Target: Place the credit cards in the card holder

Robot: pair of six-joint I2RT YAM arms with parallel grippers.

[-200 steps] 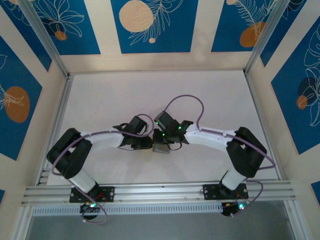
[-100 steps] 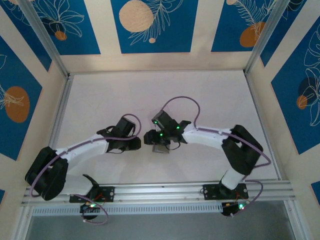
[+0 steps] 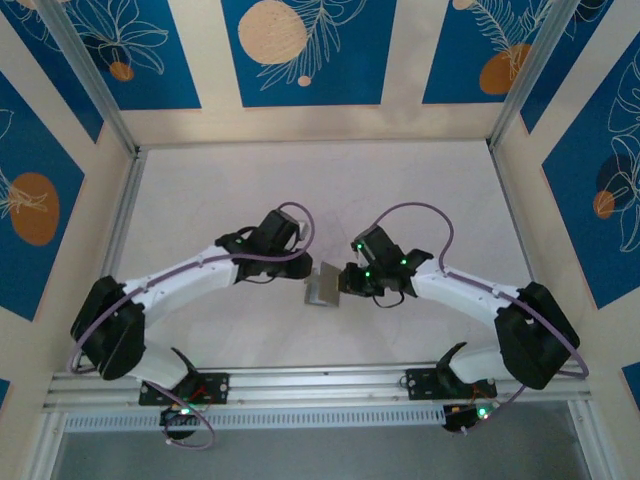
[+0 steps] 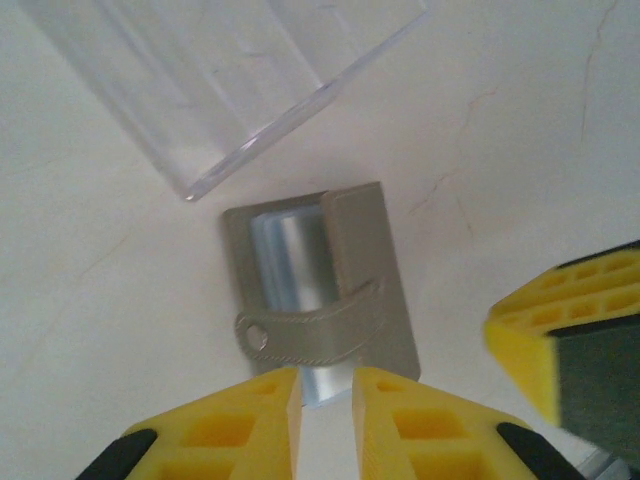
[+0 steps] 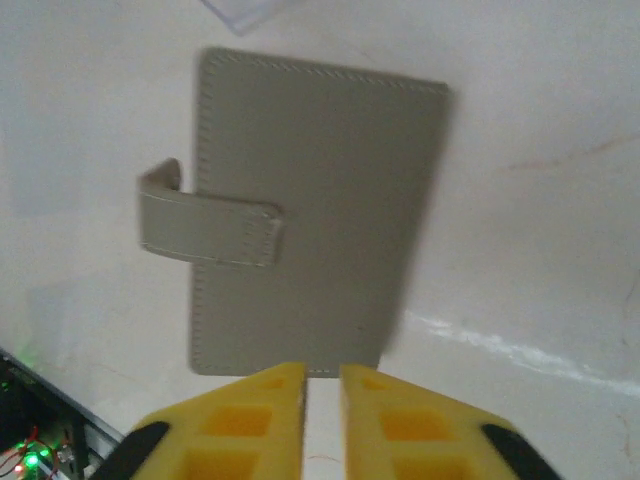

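Left gripper (image 3: 300,270) and right gripper (image 3: 348,281) face each other at mid-table (image 3: 230,190) in the overhead view. The grey card holder (image 3: 322,289) sits between their tips, just beside each.

At the left wrist, the left gripper (image 4: 326,400) has its yellow fingers (image 4: 240,425) close together with a slit between. The card holder (image 4: 345,250) lies partly open, its strap (image 4: 310,335) loose across a pale-blue inside. Its pale near edge runs into the slit; whether it is pinched I cannot tell. A clear plastic case (image 4: 230,80) lies just beyond, and a yellow finger (image 4: 545,345) of the right arm stands to one side.

At the right wrist, the right gripper (image 5: 322,395) shows a narrow bare slit, its tips at the holder's (image 5: 330,180) near edge. The clear case's corner (image 5: 245,12) peeks past the far edge.
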